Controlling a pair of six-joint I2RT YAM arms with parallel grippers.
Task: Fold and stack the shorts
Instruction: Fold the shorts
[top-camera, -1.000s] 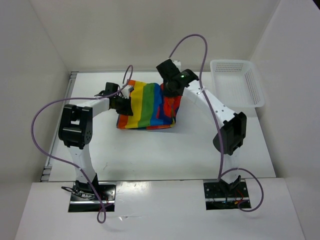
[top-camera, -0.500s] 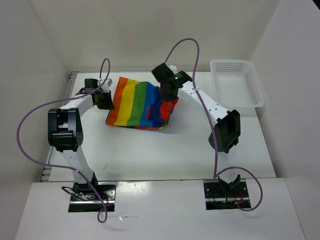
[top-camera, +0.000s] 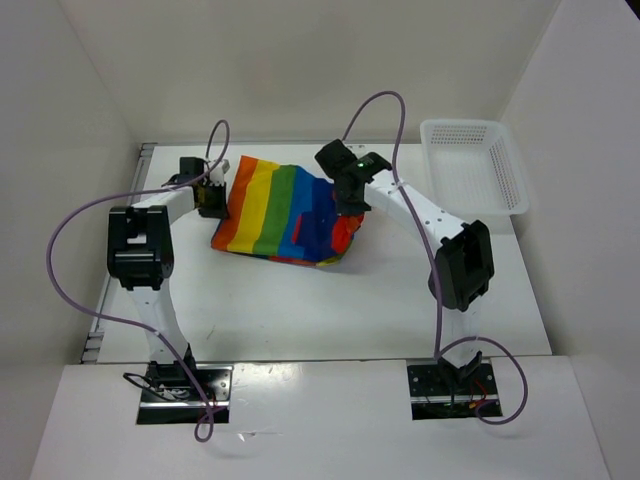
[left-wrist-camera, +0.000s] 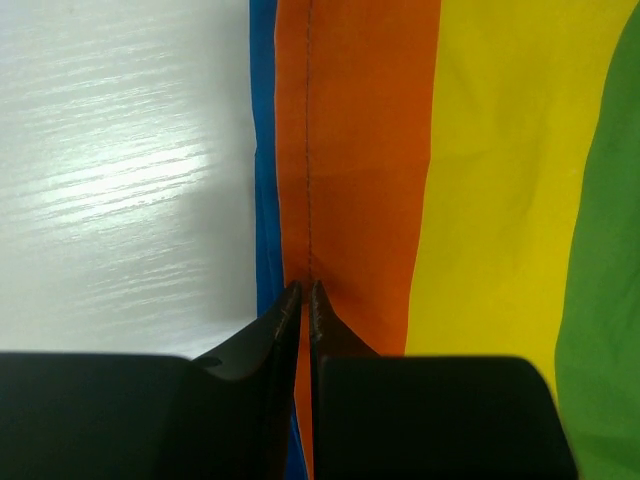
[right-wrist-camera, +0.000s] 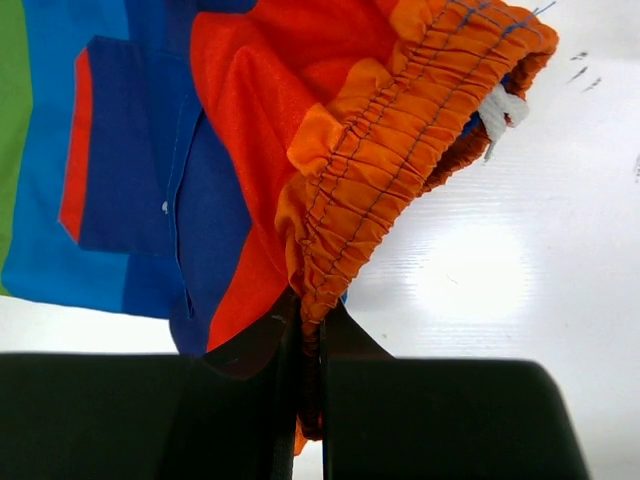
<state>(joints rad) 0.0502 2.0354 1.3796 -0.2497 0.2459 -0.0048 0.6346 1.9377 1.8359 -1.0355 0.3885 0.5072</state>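
Observation:
The rainbow-striped shorts (top-camera: 280, 210) hang stretched between my two grippers over the far middle of the table. My left gripper (top-camera: 212, 196) is shut on the orange hem edge (left-wrist-camera: 340, 150) at the shorts' left side. My right gripper (top-camera: 348, 198) is shut on the gathered orange waistband (right-wrist-camera: 380, 170) at their right side. The dark blue patch pocket (right-wrist-camera: 130, 150) shows in the right wrist view, left of the waistband. The shorts' lower edge sags toward the tabletop.
A white mesh basket (top-camera: 472, 165) stands at the far right of the table. White walls close the table on the left, back and right. Purple cables (top-camera: 380, 100) loop above both arms.
My left gripper has moved left with the shorts and pulled them wider. The cloth now spreads flatter, and the left arm has folded in closer to the left wall.

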